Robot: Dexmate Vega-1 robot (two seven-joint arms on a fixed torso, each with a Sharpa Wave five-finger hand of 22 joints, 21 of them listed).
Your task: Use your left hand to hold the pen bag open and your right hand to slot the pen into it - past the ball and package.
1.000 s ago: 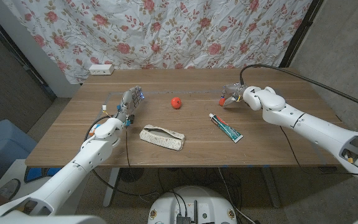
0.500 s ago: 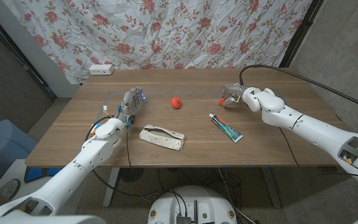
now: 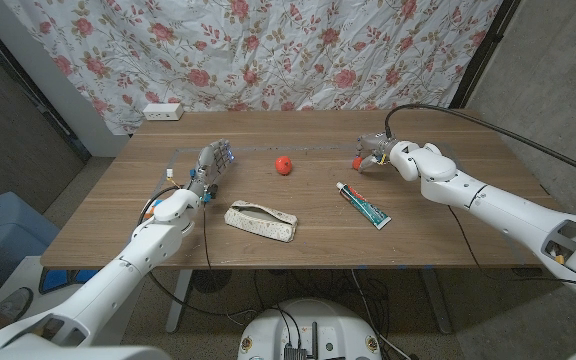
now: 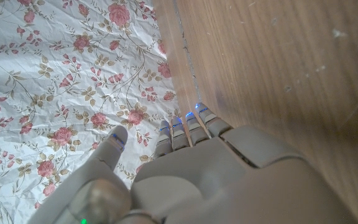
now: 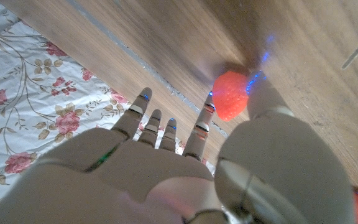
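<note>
The pen bag [image 3: 261, 221] lies on the wooden table [image 3: 438, 238], near the front edge and a little left of the middle, with its long side slightly slanted. It is pale with a small pattern, and no hand touches it. To its right, well apart, lies a green and red tube [image 3: 362, 204] with a white cap, also slanted. Behind the bag, toward the middle of the table, sits a small red ball [image 3: 284, 165].

The left hand [image 3: 211, 164] stands over the table to the left of the ball, its fingers [image 4: 188, 129] straight, close side by side and holding nothing; the thumb stands a little away from them. The right hand [image 3: 373, 152] is at the far right part of the table. In the right wrist view a small red thing like a strawberry [image 5: 230, 94] sits right at its thumb, but I cannot tell if the hand really grips it.

The table top is brown wood with visible grain. Behind it hangs a white cloth [image 3: 268, 45] with pink flowers, and a white power strip [image 3: 162, 112] lies at the far left corner.
</note>
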